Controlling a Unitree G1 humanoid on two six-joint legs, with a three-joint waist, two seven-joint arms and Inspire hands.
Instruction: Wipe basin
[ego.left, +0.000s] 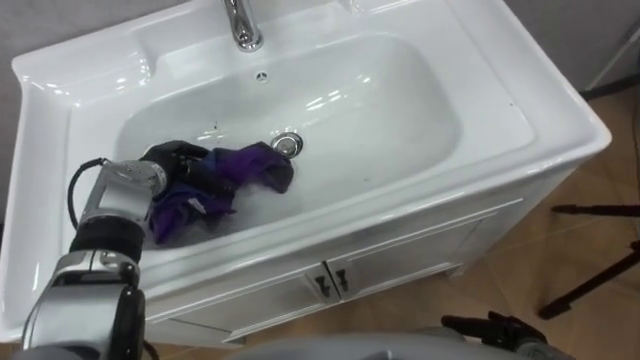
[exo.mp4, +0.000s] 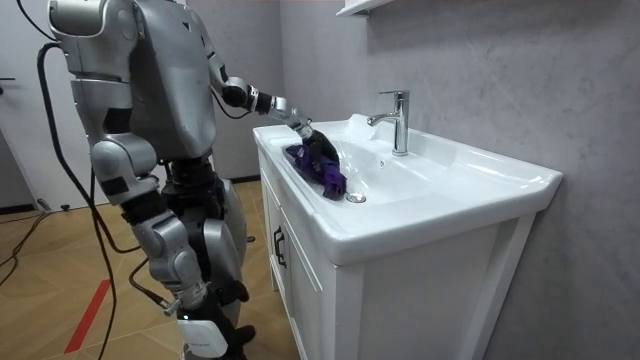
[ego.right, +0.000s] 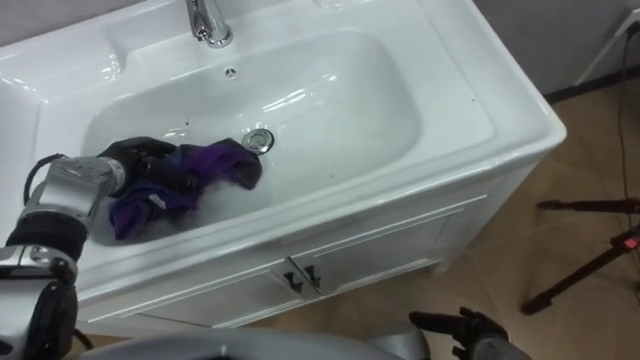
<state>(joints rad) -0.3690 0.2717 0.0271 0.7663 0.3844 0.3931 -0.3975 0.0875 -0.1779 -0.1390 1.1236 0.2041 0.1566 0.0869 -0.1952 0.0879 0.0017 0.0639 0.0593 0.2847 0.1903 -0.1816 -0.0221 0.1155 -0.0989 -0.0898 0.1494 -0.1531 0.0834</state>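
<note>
One wide white basin (ego.left: 530, 110) takes most of the eye views. It is a rectangular ceramic piece with a rounded bowl and a glossy surface, and the room view shows the robot standing close in front of it. Under the basin is a white cabinet (ego.left: 410, 250) with two doors and small dark handles (ego.left: 330, 282) where the doors meet. On the wooden floor (ego.left: 600, 190) at the right are dark tripod legs (ego.left: 590, 285). Inside the bowl, on its left slope, lies the purple cloth (ego.left: 255, 168). It is crumpled in many folds, dark violet near the middle of the bowl and lighter violet where it spreads toward the front wall. The black left hand (ego.left: 180, 158) is on the left end of the cloth with its fingers curled into the folds, so it has the cloth in its grasp. The right hand (ego.left: 495, 330) hangs low before the cabinet, fingers loosely straight, with nothing in it. A chrome faucet (ego.left: 240, 25) stands at the back rim, and the round metal drain (ego.left: 287, 144) is just beside the right edge of the cloth
</note>
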